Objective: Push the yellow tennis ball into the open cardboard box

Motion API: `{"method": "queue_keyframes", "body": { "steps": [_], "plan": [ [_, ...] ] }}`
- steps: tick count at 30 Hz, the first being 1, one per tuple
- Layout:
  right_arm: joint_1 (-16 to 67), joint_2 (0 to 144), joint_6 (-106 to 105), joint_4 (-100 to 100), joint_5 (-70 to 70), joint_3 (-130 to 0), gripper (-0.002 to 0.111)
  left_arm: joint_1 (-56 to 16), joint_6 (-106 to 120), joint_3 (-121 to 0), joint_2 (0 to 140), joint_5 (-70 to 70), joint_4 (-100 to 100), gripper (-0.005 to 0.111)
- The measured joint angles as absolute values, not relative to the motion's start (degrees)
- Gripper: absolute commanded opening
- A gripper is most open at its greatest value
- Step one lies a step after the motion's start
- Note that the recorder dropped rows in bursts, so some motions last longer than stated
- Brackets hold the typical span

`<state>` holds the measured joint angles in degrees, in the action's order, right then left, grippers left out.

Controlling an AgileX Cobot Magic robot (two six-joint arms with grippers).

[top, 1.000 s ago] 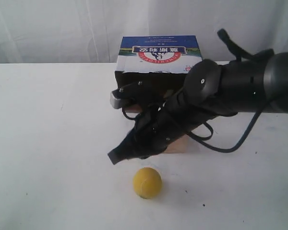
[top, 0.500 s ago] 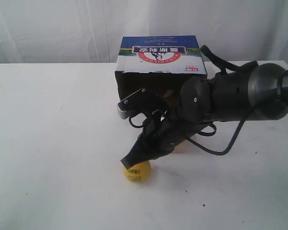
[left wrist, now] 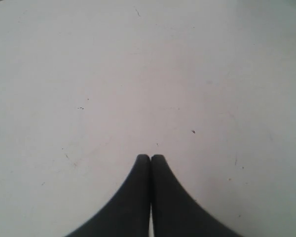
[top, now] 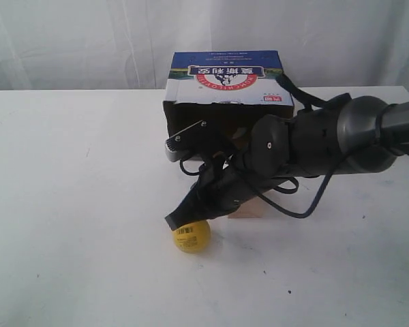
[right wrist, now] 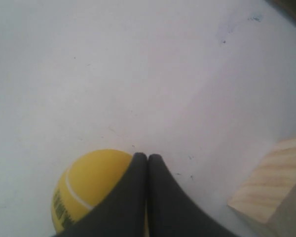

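Nearest the front of the table (top: 68, 225), the yellow tennis ball (top: 191, 236) is sitting on the white surface with its small dark printed mark facing forward. I am holding my right gripper (top: 179, 219) down against the ball's upper side, and my two fingers are pressing flat together with no gap between them. The right wrist view is showing the same thing: the closed tip is lying over the ball, whose white seam is curving just beside my fingers (right wrist: 133, 197). A little behind, a pale wooden cube (top: 249, 210) is sitting partly hidden under my arm, apart from the ball. Farthest back, the open cardboard box (top: 228, 78) is standing with its dark inside facing the ball and its blue-and-white print on top. My left gripper (left wrist: 150, 157) is hovering over bare table, fingers also pinched together, gripping nothing.
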<state>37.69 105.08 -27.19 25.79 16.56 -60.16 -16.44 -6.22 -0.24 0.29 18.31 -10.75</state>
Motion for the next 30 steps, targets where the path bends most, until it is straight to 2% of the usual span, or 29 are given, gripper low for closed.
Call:
{"method": "queue_keyframes", "body": {
  "steps": [10,19,30],
  "plan": [
    [38.3,104.8,-28.2,25.8,15.5,-65.3,0.000,-16.4,-6.2,-0.2,0.3,18.3,-10.7,0.000],
    [40.1,102.2,-30.2,29.1,29.5,-66.1,0.000,-16.4,-6.2,-0.2,0.3,18.3,-10.7,0.000],
    [47.2,108.5,-34.1,34.0,19.7,-67.0,0.000,-16.4,-6.2,-0.2,0.3,18.3,-10.7,0.000]
  ]
}}
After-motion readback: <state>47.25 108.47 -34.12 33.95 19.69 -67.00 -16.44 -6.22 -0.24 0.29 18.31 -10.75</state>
